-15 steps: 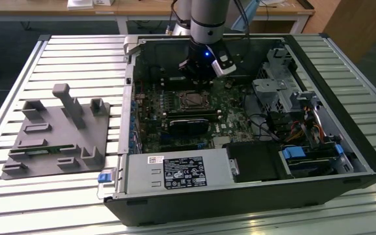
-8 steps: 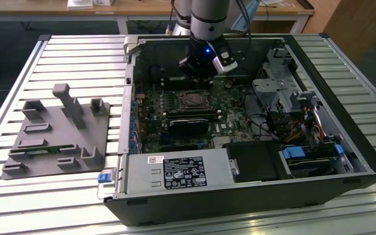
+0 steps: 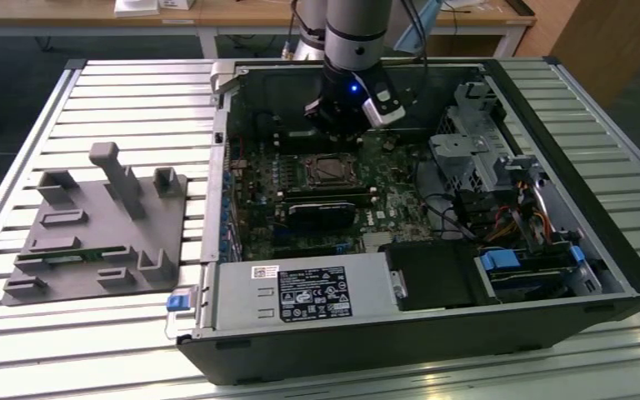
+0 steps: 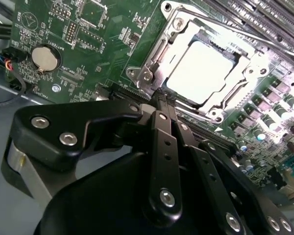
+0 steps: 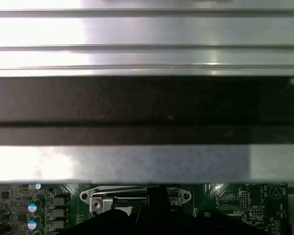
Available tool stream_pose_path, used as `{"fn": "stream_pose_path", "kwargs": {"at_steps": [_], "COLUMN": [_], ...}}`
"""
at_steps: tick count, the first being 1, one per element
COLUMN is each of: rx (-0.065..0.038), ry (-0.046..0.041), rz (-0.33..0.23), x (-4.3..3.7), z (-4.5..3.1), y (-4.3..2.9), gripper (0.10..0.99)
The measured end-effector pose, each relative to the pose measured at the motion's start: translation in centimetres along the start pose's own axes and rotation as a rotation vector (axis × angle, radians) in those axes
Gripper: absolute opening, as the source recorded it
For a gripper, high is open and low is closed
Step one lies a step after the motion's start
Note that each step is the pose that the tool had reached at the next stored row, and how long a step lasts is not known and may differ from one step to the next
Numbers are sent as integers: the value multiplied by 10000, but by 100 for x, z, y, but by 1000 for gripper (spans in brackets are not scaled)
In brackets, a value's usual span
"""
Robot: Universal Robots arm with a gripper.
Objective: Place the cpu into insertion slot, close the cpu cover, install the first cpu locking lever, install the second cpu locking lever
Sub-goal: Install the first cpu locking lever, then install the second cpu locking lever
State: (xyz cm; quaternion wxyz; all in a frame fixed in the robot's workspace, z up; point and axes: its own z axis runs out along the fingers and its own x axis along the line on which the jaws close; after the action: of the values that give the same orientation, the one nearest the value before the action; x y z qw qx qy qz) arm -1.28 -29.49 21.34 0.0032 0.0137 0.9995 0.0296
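— Black gripper (image 4: pixel 162 97), jaws pinched together, empty, tips just beside the silvery square-framed cpu cover (image 4: pixel 148 66).
— Pale square cpu (image 4: pixel 198 71) sits in the dark insertion slot (image 3: pixel 328 170), upper centre, exterior view. Tips skidding off metal could gouge the green circuit board (image 4: pixel 88 44).

The cpu (image 4: pixel 198 73) has a pale beige-silver face, and the cpu cover (image 4: pixel 154 56) is shiny silver. The circuit board (image 4: pixel 44 24) is green with fine white markings. The hand (image 4: pixel 165 100) is black with silver screws. In the exterior view the bench (image 3: pixel 131 83) is silver-grey with ribbed stripes, the fixture (image 3: pixel 97 225) plain grey, the computer case (image 3: pixel 432 342) black.
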Motion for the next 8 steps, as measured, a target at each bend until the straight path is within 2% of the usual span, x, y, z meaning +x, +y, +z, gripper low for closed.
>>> {"fn": "stream_pose_path", "kwargs": {"at_steps": [8], "rx": [0], "ry": [0], "rz": [0], "x": [-1], "z": [-2], "y": [-35], "gripper": [106]}}
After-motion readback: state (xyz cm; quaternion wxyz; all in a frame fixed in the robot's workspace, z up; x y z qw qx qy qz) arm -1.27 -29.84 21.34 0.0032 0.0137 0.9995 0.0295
